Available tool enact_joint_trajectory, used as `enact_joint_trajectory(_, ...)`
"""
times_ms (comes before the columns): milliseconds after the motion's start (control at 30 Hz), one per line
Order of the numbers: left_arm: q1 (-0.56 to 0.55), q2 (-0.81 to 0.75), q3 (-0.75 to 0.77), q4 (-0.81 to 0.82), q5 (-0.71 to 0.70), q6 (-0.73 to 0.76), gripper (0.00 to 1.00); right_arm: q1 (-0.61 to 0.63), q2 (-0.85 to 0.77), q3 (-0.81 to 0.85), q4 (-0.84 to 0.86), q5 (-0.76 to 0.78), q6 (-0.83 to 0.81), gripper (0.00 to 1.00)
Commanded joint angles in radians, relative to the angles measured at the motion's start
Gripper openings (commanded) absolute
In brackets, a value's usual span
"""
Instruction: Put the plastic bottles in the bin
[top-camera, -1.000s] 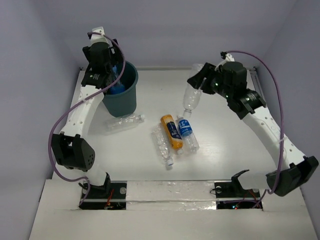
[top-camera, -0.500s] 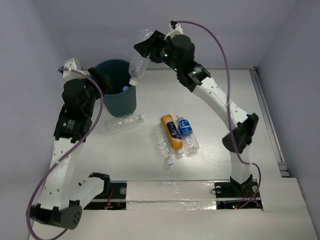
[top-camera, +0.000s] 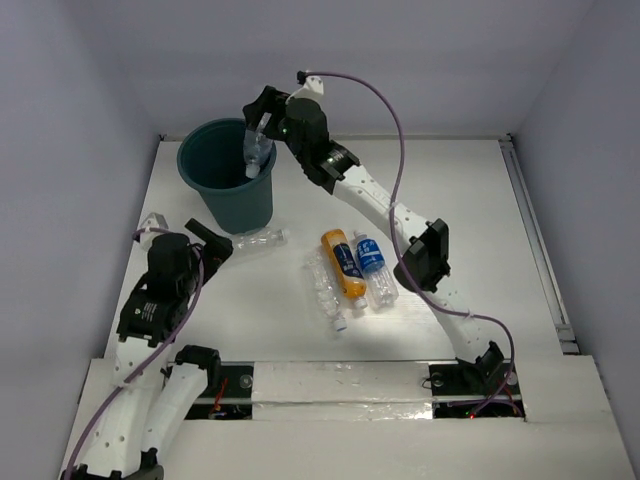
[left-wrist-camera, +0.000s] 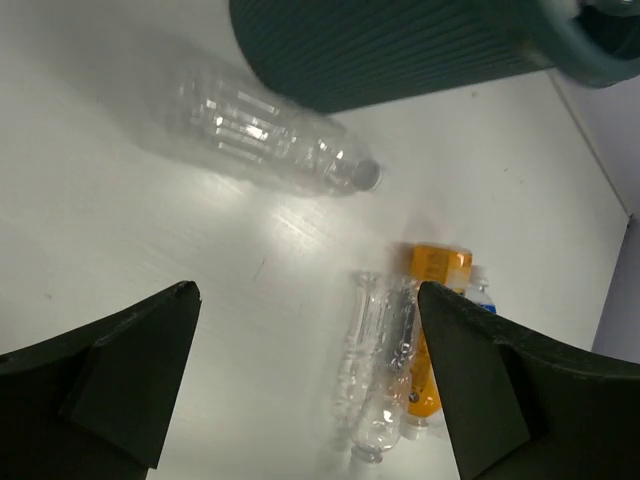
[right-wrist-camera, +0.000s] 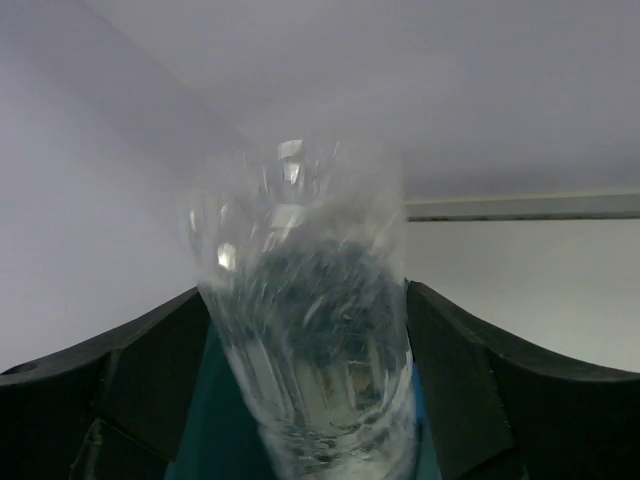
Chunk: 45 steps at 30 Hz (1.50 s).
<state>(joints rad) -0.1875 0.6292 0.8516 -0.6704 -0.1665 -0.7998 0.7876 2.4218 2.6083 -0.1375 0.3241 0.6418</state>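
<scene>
At the far left corner of the worktop (top-camera: 470, 200), seen from above, stands the bin (top-camera: 214, 190). The right gripper (top-camera: 256, 115) hangs over its rim and holds a clear bottle (top-camera: 257, 152) by the upper end, so that the lower end dips inside the bin. Near the left edge, the left gripper (top-camera: 212, 240) is just beside a second clear bottle (top-camera: 252, 242), which lies on its side close to the foot of the bin. Its fingers are spread wide and nothing is in them. Three more lie side by side at the middle of the worktop: an orange bottle (top-camera: 343, 264), a blue-labelled bottle (top-camera: 373, 262) and a crinkled clear bottle (top-camera: 324, 288).

From the left wrist, the left gripper (left-wrist-camera: 307, 290) is wide open above bare worktop. The second clear bottle (left-wrist-camera: 270, 140) lies beyond the fingers, apart from them, with its capped neck pointing right. The ribbed wall of the bin (left-wrist-camera: 400, 50) fills the top. The orange bottle (left-wrist-camera: 432, 300) and the crinkled clear bottle (left-wrist-camera: 380, 370) lie lower right.

From the right wrist, the right gripper (right-wrist-camera: 305, 290) has the clear bottle (right-wrist-camera: 300, 330) filling the gap, with both fingers against its sides. The bottle is blurred. A strip of the bin (right-wrist-camera: 195, 440) shows below.
</scene>
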Motion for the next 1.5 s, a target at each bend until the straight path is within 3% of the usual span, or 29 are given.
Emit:
enact_joint_trajectory(0,0.005,-0.003,-0.080,-0.018,0.056,-0.148,0.89,0.032,-0.020,0.038,0.119,0.047,-0.160,0.86)
enact_joint_trajectory(133,0.014,0.016,-0.201,0.093,0.113,-0.239,0.98,0.055,-0.092,-0.060,0.161,0.012,-0.192,0.96)
enact_joint_trajectory(300,0.052,0.087,-0.299,0.251,0.215,-0.329,0.99,0.055,-0.226,-0.138,0.093,-0.002,-0.223,1.00)
enact_joint_trajectory(367,0.071,0.127,-0.333,0.314,0.232,-0.351,0.99,0.055,-0.309,-0.272,0.093,0.001,-0.225,0.99)
enact_joint_trajectory(400,0.085,0.139,-0.344,0.333,0.236,-0.374,0.99,0.055,-0.413,-0.331,0.099,0.000,-0.225,0.97)
enact_joint_trajectory(533,0.111,0.175,-0.423,0.455,0.263,-0.470,0.99,0.055,-0.722,-0.747,0.196,-0.069,-0.208,0.51)
enact_joint_trajectory(600,0.120,0.173,-0.439,0.488,0.225,-0.504,0.99,0.055,-0.835,-0.982,0.219,-0.100,-0.203,0.49)
enact_joint_trajectory(700,0.120,0.164,-0.473,0.538,0.184,-0.587,0.99,0.055,-1.028,-1.235,0.200,-0.164,-0.179,0.53)
enact_joint_trajectory(800,0.120,0.145,-0.516,0.592,0.122,-0.670,0.99,0.055,-1.185,-1.439,0.177,-0.209,-0.151,0.63)
enact_joint_trajectory(900,0.131,0.145,-0.545,0.633,0.081,-0.731,0.99,0.055,-1.295,-1.566,0.142,-0.249,-0.140,0.71)
enact_joint_trajectory(1133,0.149,0.245,-0.548,0.747,0.013,-0.782,0.99,0.055,-1.431,-1.669,0.046,-0.295,-0.155,0.81)
enact_joint_trajectory(1333,0.189,0.395,-0.557,0.899,0.074,-0.762,0.99,0.055,-1.469,-1.714,-0.020,-0.315,-0.168,0.88)
enact_joint_trajectory(1467,0.189,0.460,-0.533,0.884,0.076,-0.751,0.99,0.055,-1.495,-1.743,-0.043,-0.370,-0.163,0.89)
